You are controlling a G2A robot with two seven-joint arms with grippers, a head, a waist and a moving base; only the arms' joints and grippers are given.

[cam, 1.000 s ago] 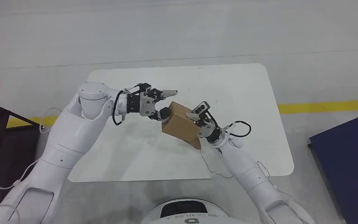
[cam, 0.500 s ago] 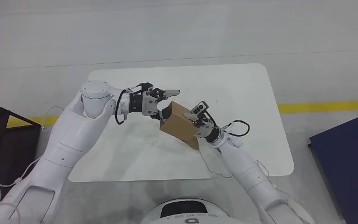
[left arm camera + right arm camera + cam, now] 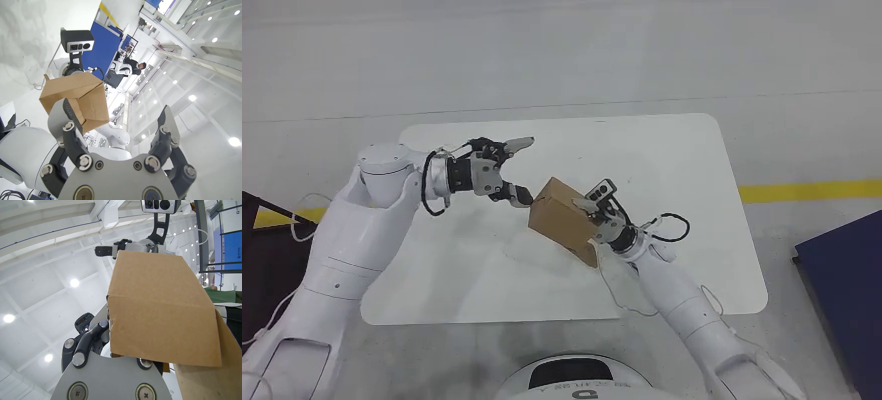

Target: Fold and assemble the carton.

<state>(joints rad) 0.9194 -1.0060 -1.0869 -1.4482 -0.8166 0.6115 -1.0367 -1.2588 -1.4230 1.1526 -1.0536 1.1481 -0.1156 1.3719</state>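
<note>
The brown carton (image 3: 560,220) is held above the white table (image 3: 682,160), with a flap at one end standing partly open. My right gripper (image 3: 598,223) is shut on the carton's near-right end. In the right wrist view the carton (image 3: 160,313) covers most of that gripper, and one of its fingers (image 3: 103,330) presses against the cardboard edge. My left gripper (image 3: 519,168) stands open to the left of the carton and a short way off, not touching it. In the left wrist view the open gripper (image 3: 115,111) faces the carton's (image 3: 75,92) folded end.
The table's bare top lies all around the carton. A yellow floor line (image 3: 812,190) runs off to the right, with a dark blue panel (image 3: 847,270) beyond the table's right edge. A dark object (image 3: 262,215) sits at the far left.
My left gripper has drawn back from the carton's end, going left and away, and stays open. The carton remains in the right gripper, almost unmoved.
</note>
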